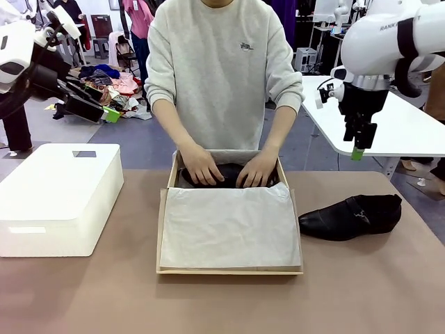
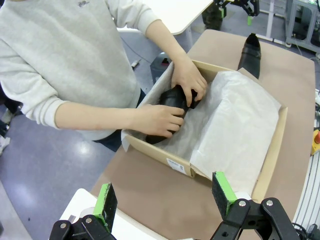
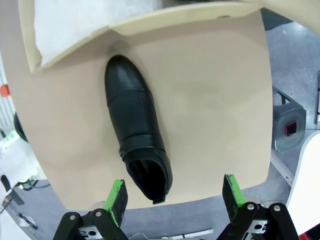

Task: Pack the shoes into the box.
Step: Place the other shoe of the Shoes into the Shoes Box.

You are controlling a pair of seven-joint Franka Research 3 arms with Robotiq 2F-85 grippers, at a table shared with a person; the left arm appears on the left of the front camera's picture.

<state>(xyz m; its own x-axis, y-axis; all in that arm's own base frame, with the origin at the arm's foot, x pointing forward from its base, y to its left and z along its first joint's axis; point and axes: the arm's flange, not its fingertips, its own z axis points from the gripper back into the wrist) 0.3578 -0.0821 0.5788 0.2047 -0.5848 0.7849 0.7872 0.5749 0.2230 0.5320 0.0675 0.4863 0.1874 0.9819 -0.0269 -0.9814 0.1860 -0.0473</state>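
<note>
A person's hands [image 1: 201, 167] are pressing one shoe [image 1: 227, 173] into the box's [image 1: 229, 271] far end beside tissue paper [image 1: 229, 226], while the other shoe [image 1: 351, 217] is lying on the table [image 1: 361, 292] just right of the box. The left gripper [image 2: 165, 194] and right gripper [image 3: 175, 194] are hanging above, fingers spread, holding nothing.

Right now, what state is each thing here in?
Box, open, lined with tissue.
Boxed shoe, at the far end, under the person's hands.
Other shoe, on its sole on the table, right of the box, untouched.
Left gripper, open, empty, in the air.
Right gripper, open, empty, above the other shoe.
Bin, open.
</note>
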